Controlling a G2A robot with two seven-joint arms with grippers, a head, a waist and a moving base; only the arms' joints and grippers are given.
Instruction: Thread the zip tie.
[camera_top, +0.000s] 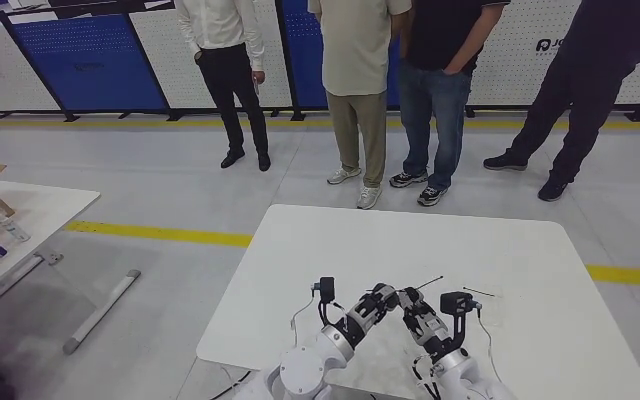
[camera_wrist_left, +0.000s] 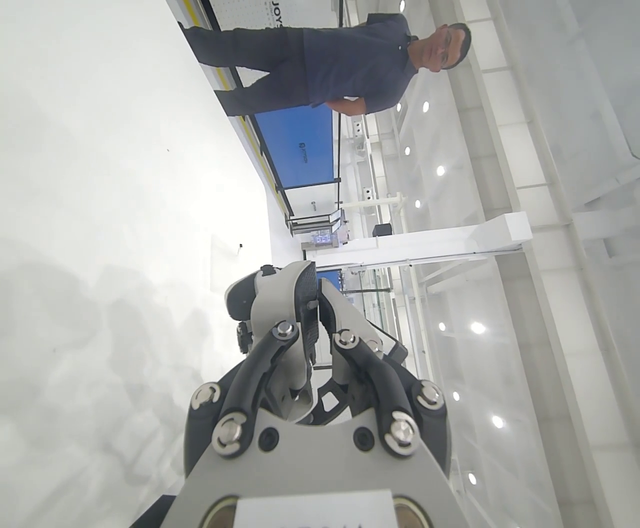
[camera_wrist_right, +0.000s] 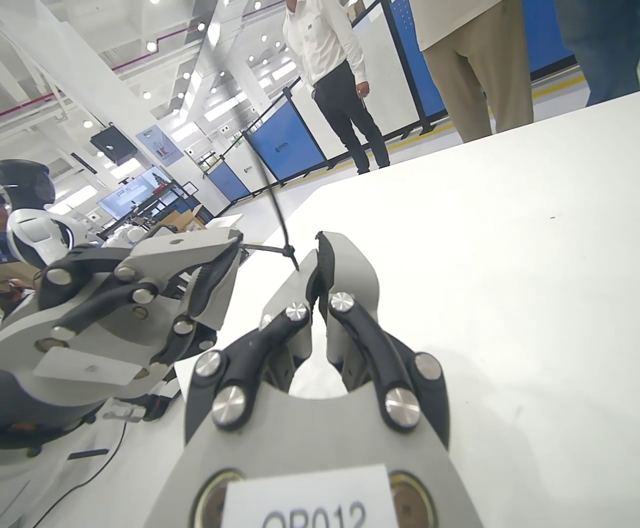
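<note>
Right wrist view: the zip tie (camera_wrist_right: 272, 200) is a thin, flexible strip of black plastic with a small blocky head. One short stretch runs level from the head into the left gripper (camera_wrist_right: 232, 255), whose grey metal fingers with black ribbed pads are closed on the strap. From the head, the long tail rises steeply and bends slightly, pointing up and away from the table (camera_wrist_right: 500, 250). A short pointed stub slants down from the head and lies against the outer face of one finger of the right gripper (camera_wrist_right: 316, 255). That gripper's fingers are drawn together with the pads almost touching. Whether the stub is pinched between them cannot be told.

Top view: both grippers meet tip to tip above the smooth, white, round-cornered table, close to its near edge and about midway along it. The tie's tail sticks out from their meeting point, slanting toward the far right corner. A second thin black strip (camera_top: 478, 291) lies flat on the table just beside the right arm, well inside the right edge.

Left wrist view: the left gripper's ribbed pads sit pressed together.
</note>
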